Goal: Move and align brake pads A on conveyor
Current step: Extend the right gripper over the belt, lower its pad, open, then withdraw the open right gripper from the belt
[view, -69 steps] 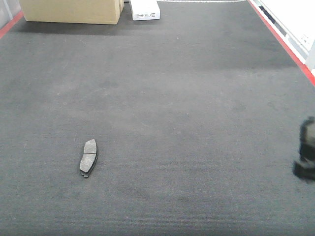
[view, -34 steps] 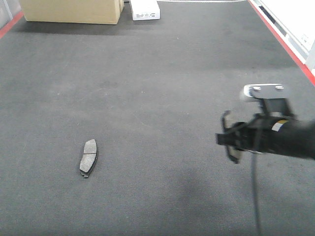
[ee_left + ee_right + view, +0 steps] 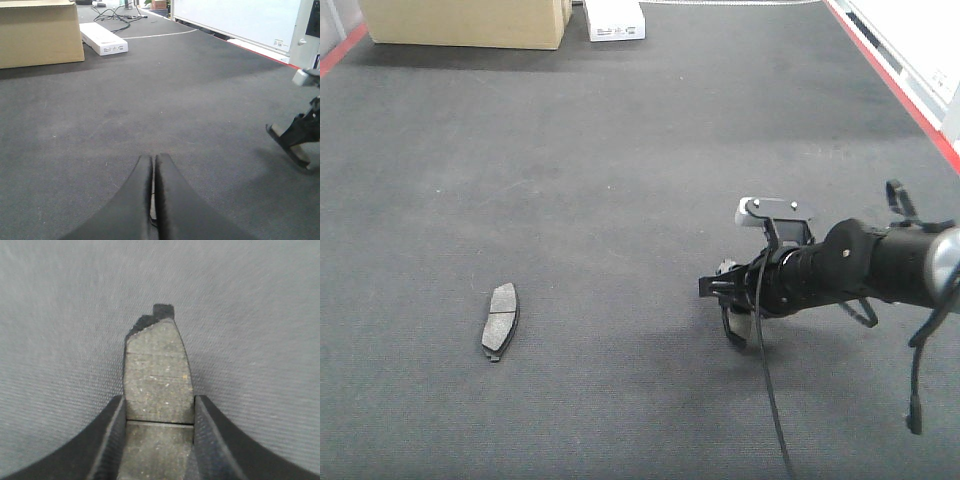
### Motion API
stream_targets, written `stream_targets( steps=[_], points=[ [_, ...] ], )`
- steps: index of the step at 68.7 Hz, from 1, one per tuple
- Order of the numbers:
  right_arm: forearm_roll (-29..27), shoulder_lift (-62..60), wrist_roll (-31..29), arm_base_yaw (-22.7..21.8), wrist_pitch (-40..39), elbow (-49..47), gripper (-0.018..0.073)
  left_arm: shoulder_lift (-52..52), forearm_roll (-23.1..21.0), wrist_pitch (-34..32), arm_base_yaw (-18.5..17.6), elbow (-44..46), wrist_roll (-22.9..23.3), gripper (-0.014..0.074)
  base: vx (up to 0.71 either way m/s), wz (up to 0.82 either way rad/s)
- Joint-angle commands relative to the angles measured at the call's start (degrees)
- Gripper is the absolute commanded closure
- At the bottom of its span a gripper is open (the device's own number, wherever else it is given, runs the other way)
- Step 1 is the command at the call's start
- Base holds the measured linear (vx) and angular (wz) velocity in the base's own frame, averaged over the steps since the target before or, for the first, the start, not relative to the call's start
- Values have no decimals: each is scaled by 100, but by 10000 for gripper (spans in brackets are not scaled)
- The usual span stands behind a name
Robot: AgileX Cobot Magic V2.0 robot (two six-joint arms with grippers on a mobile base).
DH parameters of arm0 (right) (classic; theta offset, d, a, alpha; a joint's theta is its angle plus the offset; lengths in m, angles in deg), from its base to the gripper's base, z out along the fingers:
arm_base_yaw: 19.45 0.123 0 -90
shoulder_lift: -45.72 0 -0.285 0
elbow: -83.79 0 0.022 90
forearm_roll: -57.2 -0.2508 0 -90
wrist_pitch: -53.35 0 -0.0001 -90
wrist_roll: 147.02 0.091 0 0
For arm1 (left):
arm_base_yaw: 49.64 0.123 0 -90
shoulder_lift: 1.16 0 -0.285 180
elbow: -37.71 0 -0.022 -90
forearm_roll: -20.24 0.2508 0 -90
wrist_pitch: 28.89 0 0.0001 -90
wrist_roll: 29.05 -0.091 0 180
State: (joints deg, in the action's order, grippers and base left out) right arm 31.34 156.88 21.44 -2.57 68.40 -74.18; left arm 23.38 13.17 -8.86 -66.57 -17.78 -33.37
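Pinching a speckled, grooved dark-grey brake pad: right claw. Left claw clenched.

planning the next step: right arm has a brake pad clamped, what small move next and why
Probably lower the right end effector to lay its pad down, well right of the flat dark grey brake pad lying on the dark charcoal carpet-textured conveyor belt. It grips a second dark grey brake pad, far to that one's right, and has yet to lay it down.
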Motion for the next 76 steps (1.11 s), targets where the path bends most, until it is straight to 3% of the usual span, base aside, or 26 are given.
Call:
stream_targets(
  steps=[1,12,25,35,53,76],
  points=[
    [-34,-157,13,-14,-312,-182,498,51,-45,-431,-28,136,-7,603,0,0],
    [-34,-135,13,-14,-355,-182,391,51,-45,-431,-28,136,-7,603,0,0],
    [-34,-155,261,-29,-404,-182,186,51,-45,-431,-28,136,-7,603,0,0],
    [313,-507,239,-36,-398,-182,89,51,-45,-431,-28,136,-7,603,0,0],
    [857,-2102,245,-30,183,-182,103,51,-45,-431,-28,136,-7,603,0,0],
    [1198,-4722,72,-30,-89,1016,263,51,-45,-431,-28,136,-7,603,0,0]
  ],
)
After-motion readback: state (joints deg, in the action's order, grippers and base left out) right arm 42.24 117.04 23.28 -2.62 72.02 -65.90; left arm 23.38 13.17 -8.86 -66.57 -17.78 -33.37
